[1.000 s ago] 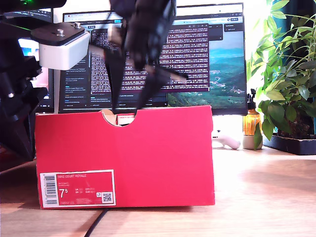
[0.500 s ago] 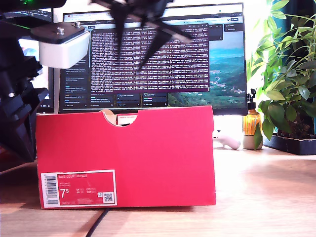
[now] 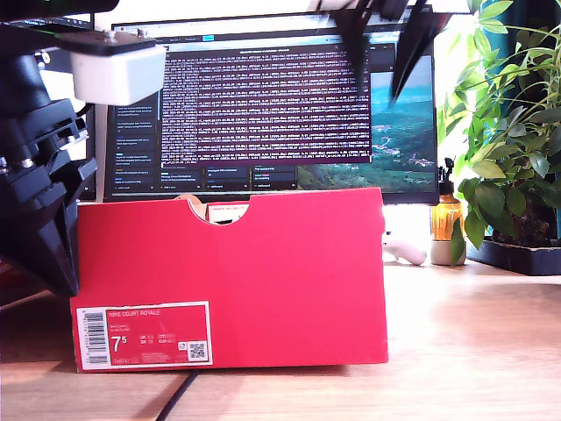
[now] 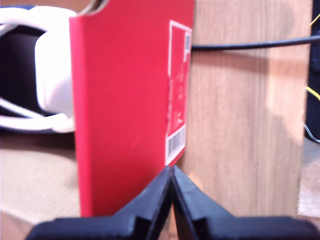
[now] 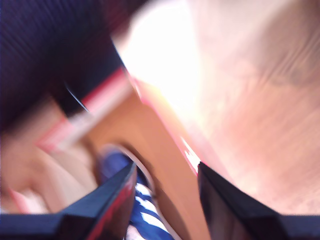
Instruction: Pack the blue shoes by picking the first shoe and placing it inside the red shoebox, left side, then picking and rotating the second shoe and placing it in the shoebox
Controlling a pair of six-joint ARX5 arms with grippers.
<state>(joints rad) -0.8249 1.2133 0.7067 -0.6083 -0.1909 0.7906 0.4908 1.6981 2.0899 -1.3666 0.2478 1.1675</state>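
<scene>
The red shoebox (image 3: 230,279) fills the lower centre of the exterior view, standing on the wooden table (image 3: 473,351), its front wall hiding whatever lies inside; only a pale scrap shows through the half-round notch in its top edge. One white barcode label (image 3: 145,335) marked 7.5 sits at the box's lower left in that view. Behind it, one monitor (image 3: 272,105) full of text spans the upper middle, partly blocked by a blurred dark arm (image 3: 386,35) cut off at the top edge. A black arm with a white block (image 3: 118,72) crowds the exterior view's left edge, mostly out of frame.

One potted plant (image 3: 508,132) stands at the exterior view's right, with one amber bottle (image 3: 447,219) and a white object just beside the box.

My first gripper (image 4: 172,185) has its jaws pressed together, empty, close to the box's labelled wall; a white-soled shoe (image 4: 45,75) shows inside the box, cropped. One black cable (image 4: 250,45) crosses the table.

My second gripper (image 5: 165,185) is spread apart, holding nothing. Its view is heavily blurred; one blue shoe (image 5: 142,215) with white stripes shows inside the box below, partly hidden by a finger.
</scene>
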